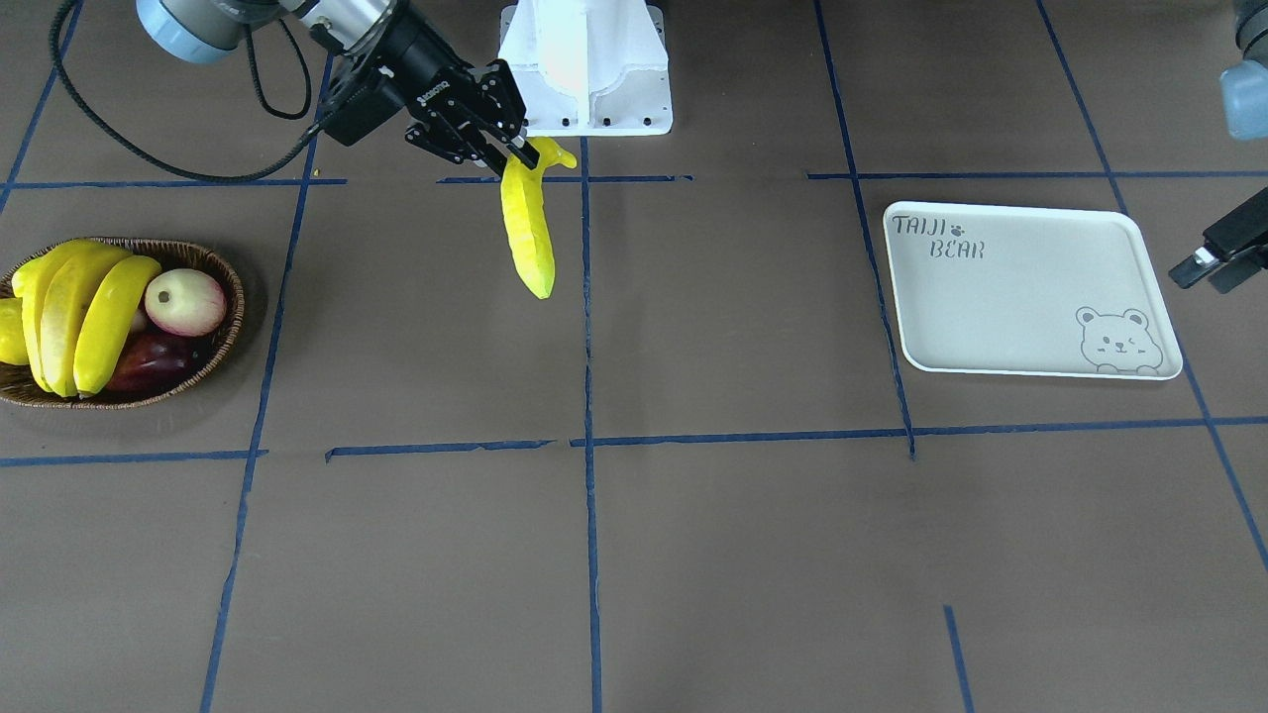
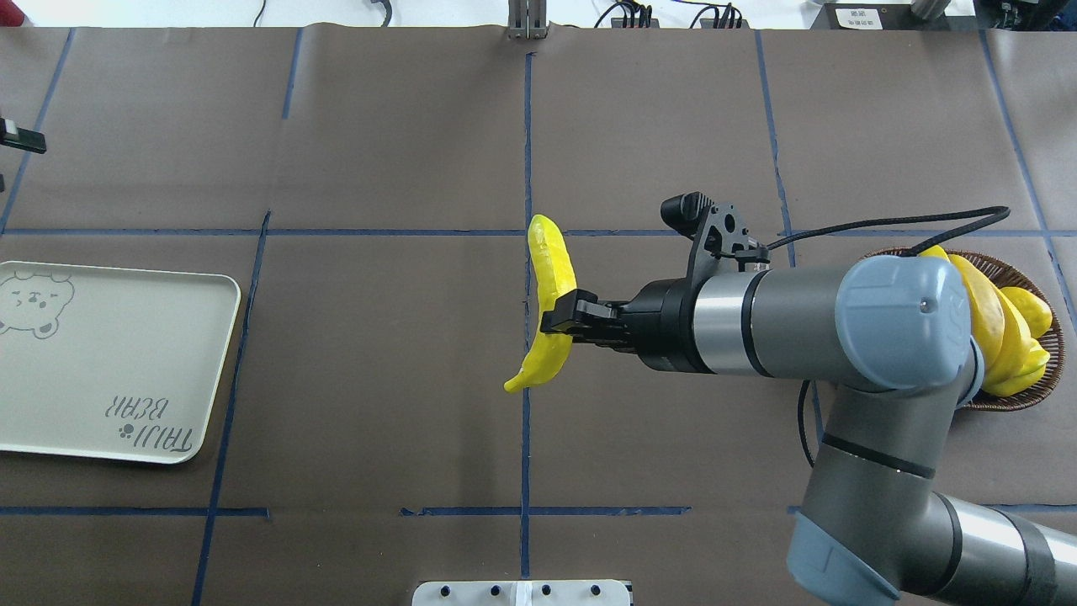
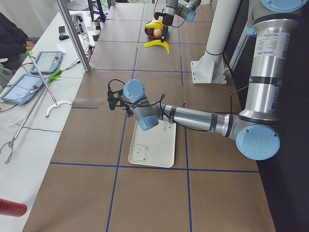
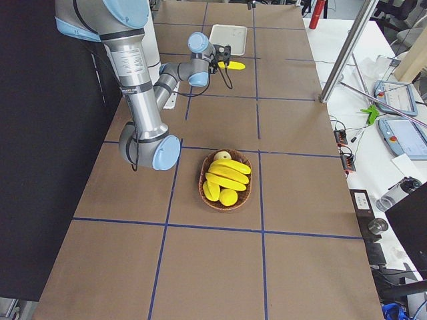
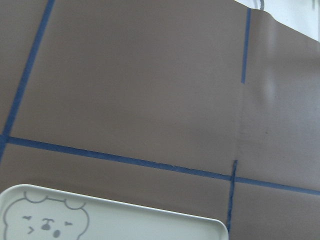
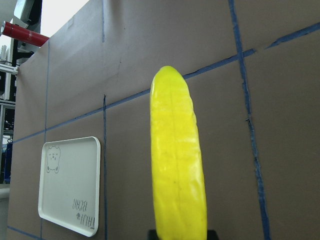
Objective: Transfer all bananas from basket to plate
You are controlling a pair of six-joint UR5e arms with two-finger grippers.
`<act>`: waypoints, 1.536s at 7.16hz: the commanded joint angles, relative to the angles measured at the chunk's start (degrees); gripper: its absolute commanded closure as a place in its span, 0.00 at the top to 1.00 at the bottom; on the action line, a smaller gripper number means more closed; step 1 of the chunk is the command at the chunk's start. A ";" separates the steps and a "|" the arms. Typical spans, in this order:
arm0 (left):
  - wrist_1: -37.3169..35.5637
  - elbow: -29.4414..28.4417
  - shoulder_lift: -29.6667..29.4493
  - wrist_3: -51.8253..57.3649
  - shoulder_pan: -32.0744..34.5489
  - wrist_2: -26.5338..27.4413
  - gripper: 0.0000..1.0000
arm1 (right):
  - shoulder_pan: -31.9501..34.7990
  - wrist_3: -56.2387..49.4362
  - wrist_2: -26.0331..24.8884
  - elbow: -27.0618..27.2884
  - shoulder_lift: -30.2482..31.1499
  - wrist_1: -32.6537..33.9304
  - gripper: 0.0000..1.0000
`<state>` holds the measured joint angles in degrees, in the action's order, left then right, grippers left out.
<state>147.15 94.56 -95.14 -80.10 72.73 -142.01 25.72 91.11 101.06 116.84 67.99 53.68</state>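
one banana in the air, plate bare

right gripper (image 2: 562, 324): closed across a banana (image 2: 551, 278), pinching its thickness nearer the stem end than the middle, with the longer blunt end jutting free past the jaws. held above the middle of the table (image 2: 379, 379), well apart from both basket (image 1: 234, 327) and plate (image 1: 1001, 297). left gripper (image 1: 1204, 259): just beside the plate's short outer edge and mostly out of frame. fully open. nothing seen in it.

in the basket: three more bananas (image 1: 74, 317), as far as can be counted, lying side by side against an apple (image 1: 185, 301) and a dark red fruit (image 1: 149, 364), with a small yellow fruit (image 1: 8, 332) at the outer edge. nothing on the plate yet, so early in the job by the look of it.

handling, as a judgement: probably light and stiff, going by the glossy, slightly ridged skin, more like a moulded fruit than a soft one. little fear of bruising, more of slipping. smooth curved skin plus an off-centre pinch, so likely to swing or twist in the jaws. best moved gently and set down low over the plate, lengthwise along it. for those in the basket, better to take hold at mid-length, across the narrow thickness. best to start with whichever lies uppermost and come in from above, keeping the fingers off the wicker rim and the other fruit.
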 commanded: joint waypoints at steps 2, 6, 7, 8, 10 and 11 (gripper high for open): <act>8.16 1.85 -11.16 -29.52 -17.91 15.23 0.99 | -3.57 -0.05 -4.64 -1.43 -3.20 0.03 0.01; 4.83 0.81 -23.31 -37.94 -32.53 26.05 0.99 | -3.93 -0.06 -4.64 -4.24 -6.02 0.20 0.01; 2.20 0.80 -25.43 -37.94 -35.17 28.60 0.99 | -3.93 -0.05 -4.64 -4.25 -6.20 0.20 0.01; 1.74 0.80 -25.88 -37.68 -37.03 29.15 0.99 | -3.93 -0.05 -4.64 -4.34 -6.29 0.20 0.01; 1.74 0.89 -25.89 -37.50 -37.40 29.16 0.87 | -3.93 -0.05 -4.64 -4.34 -6.38 0.11 0.01; 1.74 1.15 -25.45 -37.32 -37.40 29.07 0.23 | -3.93 -0.23 -4.64 -4.25 -6.29 0.11 0.01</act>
<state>148.94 95.48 -120.82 -117.54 35.48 -112.94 21.80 90.99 96.42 112.53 61.68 53.80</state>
